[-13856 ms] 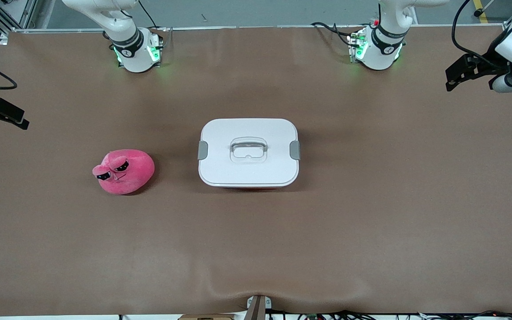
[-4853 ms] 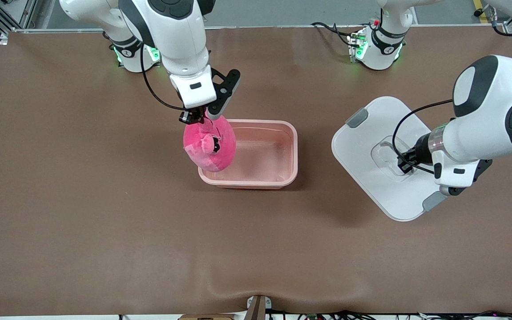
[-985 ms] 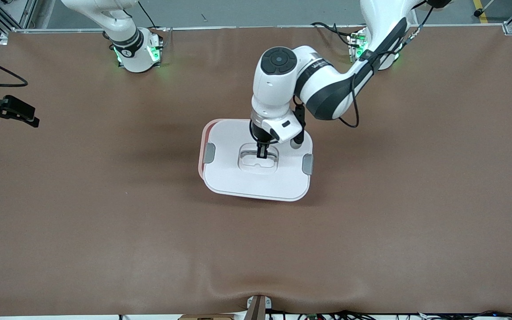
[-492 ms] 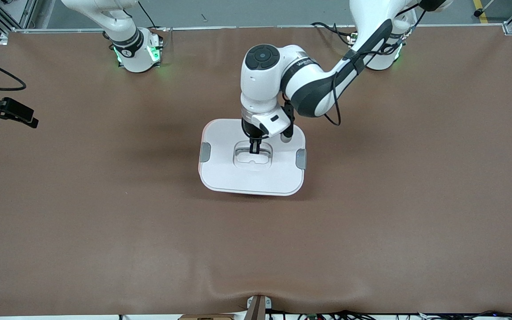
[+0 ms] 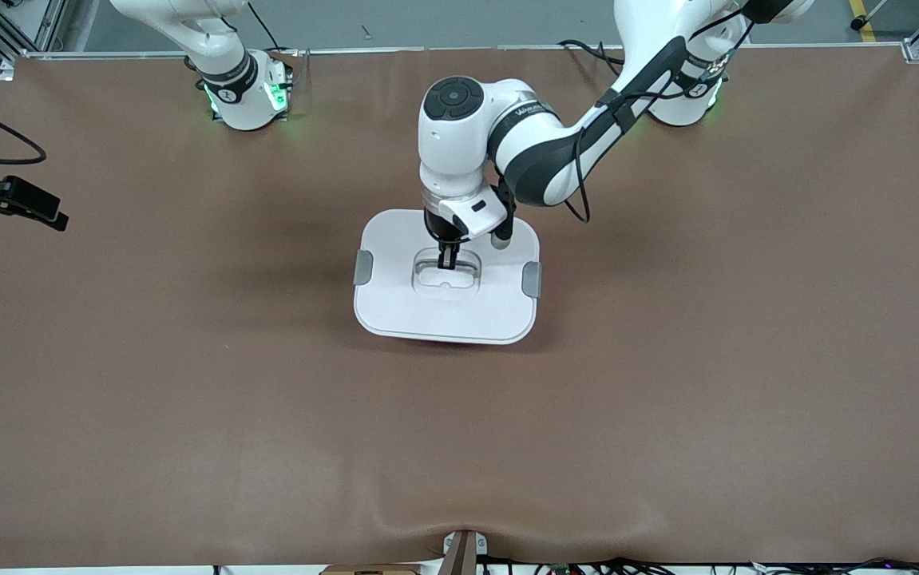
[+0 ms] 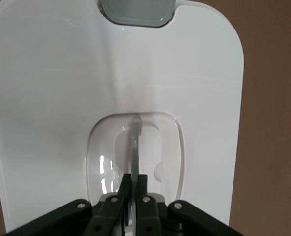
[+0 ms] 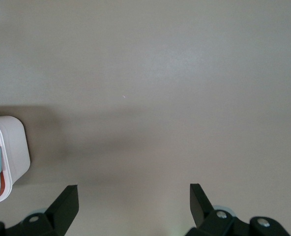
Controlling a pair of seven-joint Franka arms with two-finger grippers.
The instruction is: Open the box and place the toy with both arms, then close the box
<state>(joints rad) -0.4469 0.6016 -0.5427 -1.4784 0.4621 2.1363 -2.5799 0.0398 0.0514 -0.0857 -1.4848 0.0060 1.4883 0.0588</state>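
Note:
The box (image 5: 395,319) stands mid-table, its white lid (image 5: 395,287) lying slightly askew over it with a grey clip (image 5: 363,267) at each end. My left gripper (image 5: 448,262) reaches down into the lid's recessed centre and is shut on the clear handle (image 5: 447,275). The left wrist view shows the fingers (image 6: 127,184) pinching the thin handle bar (image 6: 135,142) of the lid (image 6: 62,98). My right gripper (image 5: 50,217) waits open at the right arm's end of the table, with nothing between its fingertips (image 7: 131,189). From there the box's pink base (image 7: 13,147) shows. The toy is hidden.
Brown table cover (image 5: 667,383) runs wide on all sides of the box. The two arm bases (image 5: 247,92) (image 5: 683,100) stand along the table's edge farthest from the front camera. A small mount (image 5: 463,551) sits at the table's nearest edge.
My left gripper has carried the lid a little toward the right arm's end and turned it nearly square over the base. The pink rim no longer shows. The right arm has not moved.

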